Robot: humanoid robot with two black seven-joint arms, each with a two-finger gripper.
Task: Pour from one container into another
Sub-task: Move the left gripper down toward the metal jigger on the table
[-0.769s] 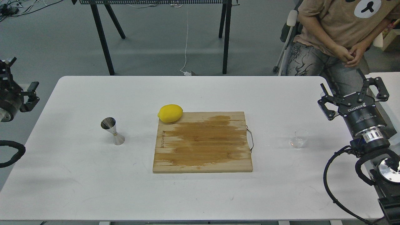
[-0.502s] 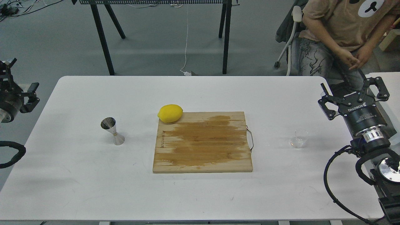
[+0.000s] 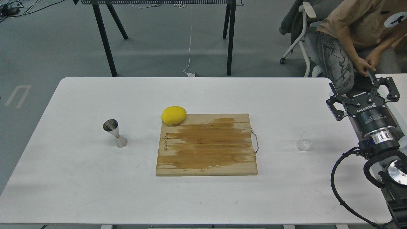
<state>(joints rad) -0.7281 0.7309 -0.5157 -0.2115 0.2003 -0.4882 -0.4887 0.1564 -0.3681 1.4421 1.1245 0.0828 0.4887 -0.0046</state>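
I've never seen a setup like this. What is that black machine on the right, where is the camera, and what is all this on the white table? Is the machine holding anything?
The picture comes from a camera in a humanoid robot's head, looking forward and down at its work table. The black machine at the right is the robot's own right arm; the forked part at its far end is its pincer, the grasping part, and it is open and holds nothing. The left arm is out of view.

On the table, from left to right: a shiny metal jigger standing upright, a wooden cutting board with a darker stain and a lemon at its far left corner, and a small clear glass cup near the right arm.

A seated person is behind the table at upper right.
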